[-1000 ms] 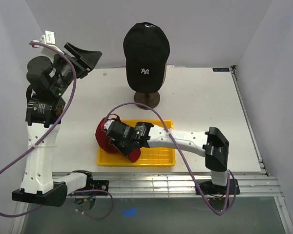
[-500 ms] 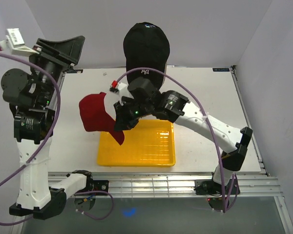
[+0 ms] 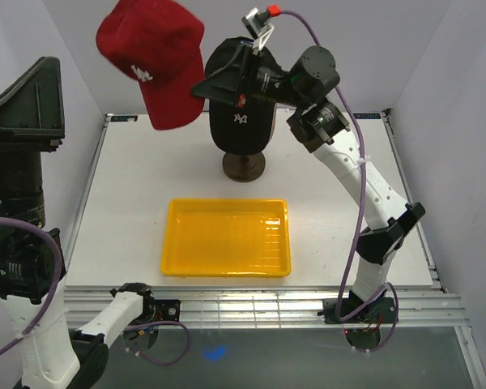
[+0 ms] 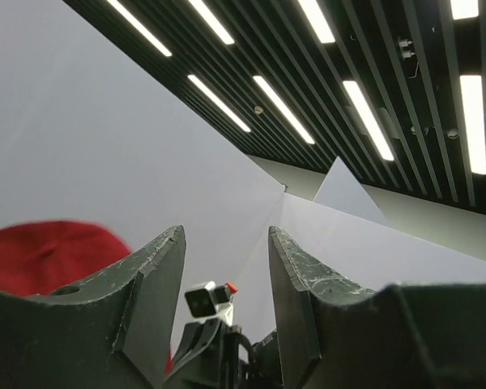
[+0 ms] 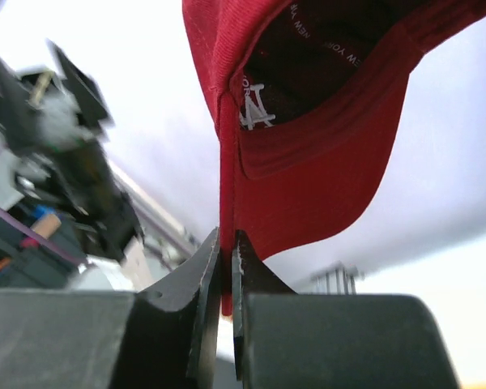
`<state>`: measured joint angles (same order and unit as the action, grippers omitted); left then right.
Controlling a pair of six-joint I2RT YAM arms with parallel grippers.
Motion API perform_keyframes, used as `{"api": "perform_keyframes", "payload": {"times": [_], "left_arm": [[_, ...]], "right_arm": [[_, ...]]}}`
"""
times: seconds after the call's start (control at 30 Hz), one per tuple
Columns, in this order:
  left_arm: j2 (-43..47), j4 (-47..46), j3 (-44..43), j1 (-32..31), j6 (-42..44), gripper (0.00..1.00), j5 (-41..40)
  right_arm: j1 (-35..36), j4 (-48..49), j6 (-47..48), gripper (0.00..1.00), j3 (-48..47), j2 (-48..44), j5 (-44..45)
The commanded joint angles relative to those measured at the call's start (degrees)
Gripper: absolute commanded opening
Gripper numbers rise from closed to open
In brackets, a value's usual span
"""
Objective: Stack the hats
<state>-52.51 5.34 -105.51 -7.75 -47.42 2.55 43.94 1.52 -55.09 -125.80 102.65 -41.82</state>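
Red hat (image 3: 150, 61) is clamped by the side edge of its brim between my right fingers (image 3: 202, 85), which are closed tight on the fabric. In the right wrist view the cloth runs straight up out of the pinch, with the inside of the crown hanging open above it. A second ago I was down at the yellow tray (image 3: 227, 239) taking hold of this hat. Now the arm is stretched up and back, and the hat hangs high in the air, just left of the black hat (image 3: 255, 121) that sits on the stand (image 3: 244, 166) at the far side of the desk (image 3: 348, 186). The tray holds nothing now.

My left fingers (image 3: 44, 101) stand apart with nothing between them, raised at the left edge and aimed towards the red hat; through their gap I see only wall, ceiling lights and part of the other arm.

So, as I judge it, the pickup is done and the placing is what remains. The red hat is beside the black one, not over it, and must be carried across and lowered onto that crown. A thin pinch on the brim could let the hat swing or drape crooked.
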Motion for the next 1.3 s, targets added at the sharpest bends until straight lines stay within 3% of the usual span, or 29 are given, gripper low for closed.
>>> {"api": "perform_keyframes", "payload": {"times": [0.0, 0.1, 0.43, 0.73, 1.27], "left_arm": [[-1.1, 0.72, 2.41, 0.01, 0.4, 0.56, -0.18], [-0.75, 0.72, 3.82, 0.01, -0.22, 0.55, 0.53], [-0.75, 0.98, 5.23, 0.01, -0.31, 0.55, 1.32], [-0.93, 1.16, 5.84, 0.01, -0.66, 0.55, 1.67], [-1.28, 1.16, 8.48, 0.01, -1.89, 0.55, 2.55]], "right_arm": [[-5.35, 27.86, -17.83, 0.08, -4.55, 1.5, 1.2], [-9.57, 35.11, -26.28, 0.08, -0.6, 0.88, 7.97], [-15.99, 38.47, -41.49, 0.08, 5.02, 0.63, 20.81], [-18.36, 49.01, -54.06, 0.08, 17.5, -2.53, 21.7], [-21.09, 63.86, -63.3, 0.08, 33.69, -6.5, 19.59]]}}
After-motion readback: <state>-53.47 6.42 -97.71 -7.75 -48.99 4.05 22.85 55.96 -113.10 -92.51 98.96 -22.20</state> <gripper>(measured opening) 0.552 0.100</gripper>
